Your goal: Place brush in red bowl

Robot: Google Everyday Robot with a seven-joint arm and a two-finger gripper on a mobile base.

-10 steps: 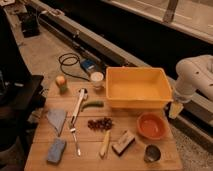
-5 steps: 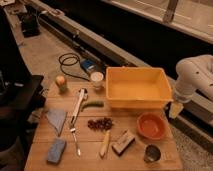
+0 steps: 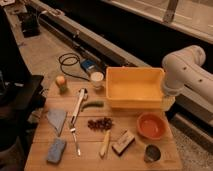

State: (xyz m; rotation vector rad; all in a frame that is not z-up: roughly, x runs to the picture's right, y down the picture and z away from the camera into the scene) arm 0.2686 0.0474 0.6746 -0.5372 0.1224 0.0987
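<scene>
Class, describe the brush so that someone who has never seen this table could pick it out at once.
Start at the big yellow tub on the wooden table; the claw hangs by its right end. Left of the tub lies the brush. It is the long white-handled one with a rounded greyish head, longer than the metal fork just below it.

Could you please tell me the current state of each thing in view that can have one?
Long white-handled brush: lying flat on the wooden table, unheld.
Small orange-red bowl: upright, empty.
Large rectangular yellow tub: upright, empty.
Small dark metal cup: upright.
Robot's two-finger gripper: open, empty, at the tub's right end.
</scene>
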